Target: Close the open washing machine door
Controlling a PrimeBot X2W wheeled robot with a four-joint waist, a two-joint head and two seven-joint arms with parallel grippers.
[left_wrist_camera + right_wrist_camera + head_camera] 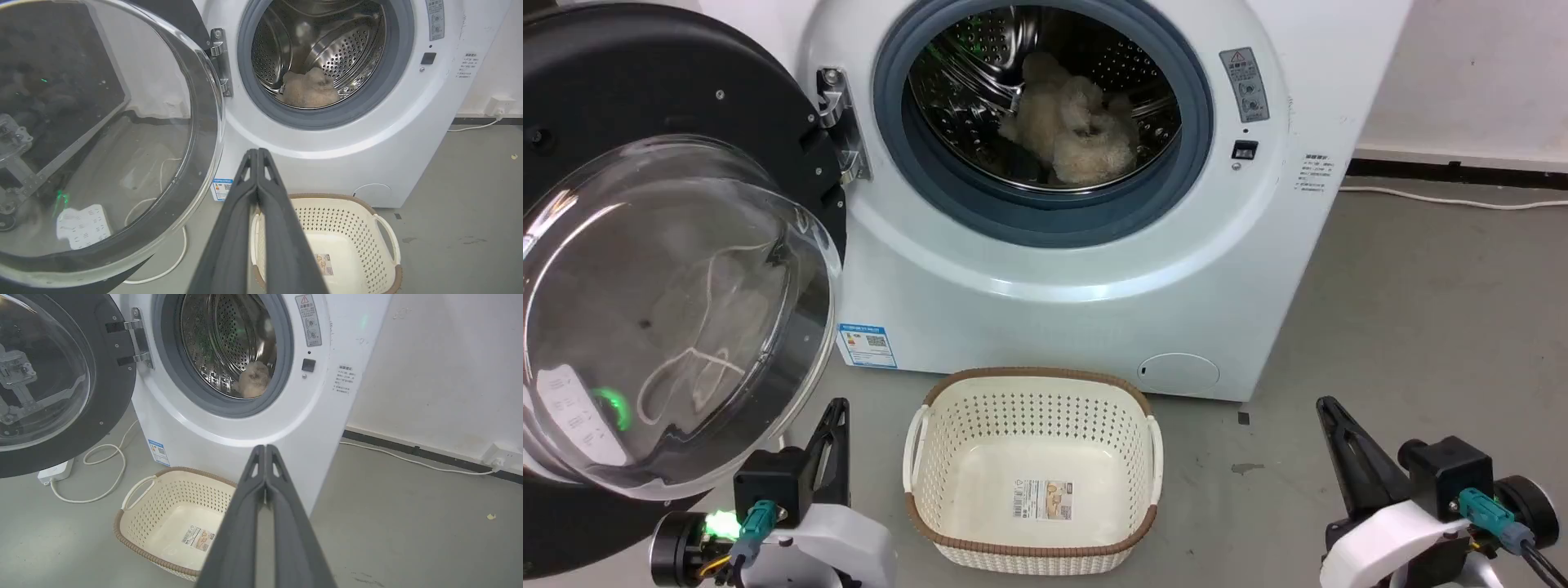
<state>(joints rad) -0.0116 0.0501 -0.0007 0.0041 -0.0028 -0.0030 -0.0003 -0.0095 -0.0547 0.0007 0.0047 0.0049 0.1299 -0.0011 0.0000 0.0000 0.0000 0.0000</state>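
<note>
The washing machine stands ahead with its steel drum showing and a fluffy beige item inside. Its door is swung wide open to the left on a metal hinge, the clear glass bowl bulging toward me. My left gripper sits low at the left, just below and right of the door's lower rim, fingers pressed together and holding nothing. My right gripper rests low at the right, also shut and empty. The door looms left of my left gripper; my right gripper points at the machine's front.
A cream perforated basket with a brown rim stands empty on the grey floor before the machine, between my two grippers. A white cable and power strip lie on the floor under the door. A wall and socket are at the right.
</note>
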